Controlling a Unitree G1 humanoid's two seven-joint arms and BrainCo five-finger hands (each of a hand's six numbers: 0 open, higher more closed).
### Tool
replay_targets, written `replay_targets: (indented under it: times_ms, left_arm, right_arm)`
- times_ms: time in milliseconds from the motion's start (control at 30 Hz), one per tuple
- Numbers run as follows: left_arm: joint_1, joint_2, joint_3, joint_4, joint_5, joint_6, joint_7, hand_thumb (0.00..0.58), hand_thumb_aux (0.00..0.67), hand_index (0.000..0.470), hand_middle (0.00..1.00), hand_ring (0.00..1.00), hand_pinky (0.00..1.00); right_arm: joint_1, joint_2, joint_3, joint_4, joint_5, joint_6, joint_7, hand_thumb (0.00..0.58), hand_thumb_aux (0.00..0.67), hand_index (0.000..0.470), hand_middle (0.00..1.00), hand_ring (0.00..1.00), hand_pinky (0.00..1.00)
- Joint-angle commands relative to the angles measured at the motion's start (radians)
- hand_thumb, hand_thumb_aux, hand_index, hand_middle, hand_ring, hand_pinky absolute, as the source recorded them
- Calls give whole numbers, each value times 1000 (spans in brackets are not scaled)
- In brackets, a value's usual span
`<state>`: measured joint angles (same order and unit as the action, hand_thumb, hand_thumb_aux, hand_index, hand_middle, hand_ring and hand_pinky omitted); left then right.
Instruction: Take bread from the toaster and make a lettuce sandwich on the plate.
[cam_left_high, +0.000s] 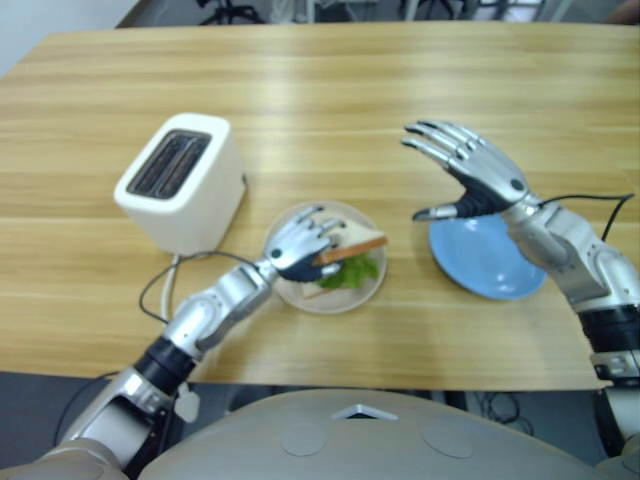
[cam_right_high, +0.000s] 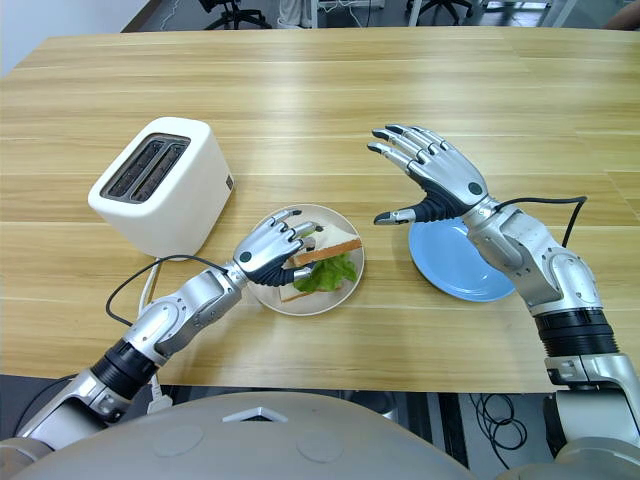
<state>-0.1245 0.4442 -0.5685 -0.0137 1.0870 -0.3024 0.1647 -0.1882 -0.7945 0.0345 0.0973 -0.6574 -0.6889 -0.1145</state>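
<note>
At the centre of the frame the left hand (cam_right_high: 268, 250) pinched the top bread slice (cam_right_high: 328, 249) by its left edge, fingers curled around it, over the lettuce (cam_right_high: 332, 272) and the lower slice (cam_right_high: 293, 294) on the pale plate (cam_right_high: 312, 307). The slice probably needed settling flat and square over the leaf before release, then a slow pull-away to the left so nothing slid. The right hand (cam_right_high: 442, 178) hung spread and empty above the blue plate (cam_right_high: 455, 268) at right; the toaster (cam_right_high: 160, 198) stood at upper left

Lower bread slice (cam_right_high: 293, 294) mostly under lettuce (cam_right_high: 328, 272)
</note>
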Motion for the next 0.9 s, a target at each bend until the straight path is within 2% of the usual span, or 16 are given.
replay_targets:
  times_ms: [33, 167, 200, 233, 267, 300, 500, 533, 600, 633, 667, 900]
  left_arm:
    - [21, 29, -44, 122, 44, 29, -61, 580, 670, 460, 1000, 1000, 1000]
    - [15, 41, -49, 128, 57, 38, -64, 580, 670, 460, 1000, 1000, 1000]
    - [12, 46, -49, 127, 57, 38, -69, 580, 670, 460, 655, 655, 655]
    - [10, 51, -50, 128, 61, 40, -74, 580, 670, 460, 180, 180, 180]
    - [6, 58, -50, 130, 65, 42, -80, 580, 670, 460, 180, 180, 180]
    - [3, 65, -49, 132, 67, 44, -86, 580, 670, 460, 0, 0, 0]
    - [-1, 100, -59, 141, 92, 59, -127, 580, 670, 460, 0, 0, 0]
    - [2, 103, -61, 138, 91, 60, -132, 454, 357, 245, 0, 0, 0]
    - [5, 106, -62, 131, 92, 64, -144, 443, 344, 236, 0, 0, 0]
    - [5, 108, -61, 126, 92, 64, -146, 328, 229, 157, 0, 0, 0]
    - [4, 111, -58, 119, 91, 66, -149, 0, 0, 0, 0, 0, 0]
    - [-4, 121, -24, 90, 61, 80, -188, 0, 0, 0, 0, 0, 0]
  right_arm:
    - [6, -9, -12, -8, 10, -6, 17, 0, 0, 0, 0, 0, 0]
    - [14, -13, -14, -5, 12, -8, 21, 0, 0, 0, 0, 0, 0]
    - [18, -15, -16, -6, 12, -8, 21, 0, 0, 0, 0, 0, 0]
    - [22, -16, -19, -8, 13, -8, 21, 0, 0, 0, 0, 0, 0]
    - [25, -18, -21, -9, 14, -8, 21, 0, 0, 0, 0, 0, 0]
    - [29, -19, -23, -11, 14, -8, 20, 0, 0, 0, 0, 0, 0]
    - [65, -21, -44, -27, 13, -5, 19, 0, 0, 0, 0, 0, 0]
    - [71, -22, -47, -27, 13, -5, 19, 0, 0, 0, 0, 0, 0]
    - [81, -24, -54, -28, 13, -6, 18, 0, 0, 0, 0, 0, 0]
    - [87, -25, -56, -29, 14, -6, 17, 0, 0, 0, 0, 0, 0]
    - [91, -26, -59, -28, 15, -7, 16, 0, 0, 0, 0, 0, 0]
    - [127, -37, -75, -28, 19, -11, 16, 0, 0, 0, 0, 0, 0]
